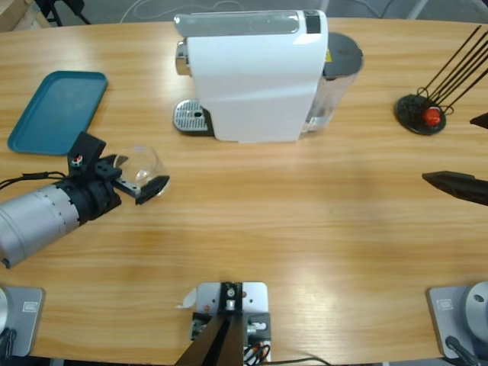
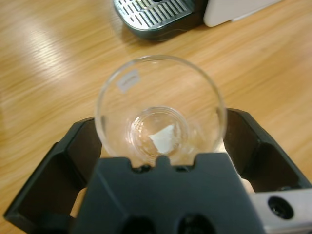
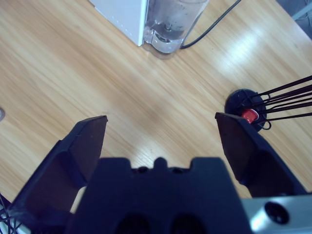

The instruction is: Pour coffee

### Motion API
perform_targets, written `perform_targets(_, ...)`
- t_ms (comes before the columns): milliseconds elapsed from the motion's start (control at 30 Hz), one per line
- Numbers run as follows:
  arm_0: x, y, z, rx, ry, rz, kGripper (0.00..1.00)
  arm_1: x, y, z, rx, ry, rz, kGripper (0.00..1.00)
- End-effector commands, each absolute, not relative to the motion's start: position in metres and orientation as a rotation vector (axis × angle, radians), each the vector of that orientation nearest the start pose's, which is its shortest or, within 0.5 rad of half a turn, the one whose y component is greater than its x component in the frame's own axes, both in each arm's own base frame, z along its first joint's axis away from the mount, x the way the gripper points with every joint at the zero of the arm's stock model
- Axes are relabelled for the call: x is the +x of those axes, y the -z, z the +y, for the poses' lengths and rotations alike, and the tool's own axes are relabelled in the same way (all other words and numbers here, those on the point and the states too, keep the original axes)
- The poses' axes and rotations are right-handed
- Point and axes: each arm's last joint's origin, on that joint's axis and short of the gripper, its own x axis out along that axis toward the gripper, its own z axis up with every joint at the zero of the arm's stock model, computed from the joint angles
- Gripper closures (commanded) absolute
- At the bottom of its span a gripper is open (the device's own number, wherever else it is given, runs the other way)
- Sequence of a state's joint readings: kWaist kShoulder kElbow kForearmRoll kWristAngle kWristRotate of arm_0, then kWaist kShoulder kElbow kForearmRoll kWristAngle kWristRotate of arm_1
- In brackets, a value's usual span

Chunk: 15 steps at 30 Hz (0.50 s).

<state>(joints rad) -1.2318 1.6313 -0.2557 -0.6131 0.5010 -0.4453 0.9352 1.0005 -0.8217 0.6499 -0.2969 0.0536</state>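
- Between the two black jaws of the left gripper (image 2: 161, 122): a clear glass tumbler (image 2: 161, 83), gripped low on its wall from both sides, mouth towards the wrist camera.
- At the bottom of the tumbler: only a thick clear base and a small white patch, maybe a label. No amber coffee to make out there or anywhere else in the views, so cannot say where it is.
- Judged as fragile and slippery: thin smooth glass, light, with nothing for the jaws to catch on. Better held firm around the lower wall, as now, and never by the rim. Any coffee inside is likely to slosh and spill at a quick tilt.
- Just beyond the tumbler: the grey slotted drip tray (image 2: 153, 12) of a white box-shaped coffee machine (image 1: 255, 76), near but apart from the glass.
- Further left on the long wooden table (image 1: 305, 229): a teal plastic tray (image 1: 57, 110).
- On the other side: right gripper (image 3: 161, 122) spread wide and holding nothing, over bare wood, near a black wire stand (image 3: 248, 105) with something red in it.
- Hidden: the machine's spout, under its overhanging top. Cut off: the transparent water tank (image 3: 173, 22).
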Motion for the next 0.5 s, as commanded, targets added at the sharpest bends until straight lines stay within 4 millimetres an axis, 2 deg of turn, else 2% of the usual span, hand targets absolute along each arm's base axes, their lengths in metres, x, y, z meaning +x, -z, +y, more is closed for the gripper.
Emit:
perform_targets(33, 0.093, -0.166, -0.183, 0.172, 0.5, 0.607, 0.233, 0.085, -0.324, 0.087, -0.459, -0.545, 0.741, 0.0)
perform_targets(67, 0.093, -0.165, -0.182, 0.169, 0.503, 0.609, 0.245, 0.085, -0.323, 0.087, -0.457, -0.544, 0.74, 0.0)
perform_targets(100, 0.093, -0.164, -0.181, 0.174, 0.502, 0.612, 0.348, 0.085, -0.323, 0.087, -0.457, -0.545, 0.742, 0.0)
perform_targets(133, 0.092, -0.161, -0.178, 0.18, 0.498, 0.617, 0.516, 0.085, -0.323, 0.088, -0.454, -0.545, 0.741, 0.0)
perform_targets(200, 0.091, -0.154, -0.174, 0.198, 0.496, 0.624, 0.593, 0.085, -0.323, 0.088, -0.452, -0.546, 0.742, 0.0)
perform_targets(233, 0.09, -0.151, -0.172, 0.21, 0.497, 0.625, 0.734, 0.085, -0.324, 0.087, -0.453, -0.545, 0.743, 0.0)
perform_targets(267, 0.09, -0.147, -0.171, 0.213, 0.498, 0.62, 0.988, 0.085, -0.324, 0.087, -0.455, -0.545, 0.746, 0.0)
perform_targets(500, 0.079, -0.157, -0.146, 0.213, 0.505, 0.573, 1.0, 0.084, -0.324, 0.086, -0.454, -0.539, 0.743, 0.0)
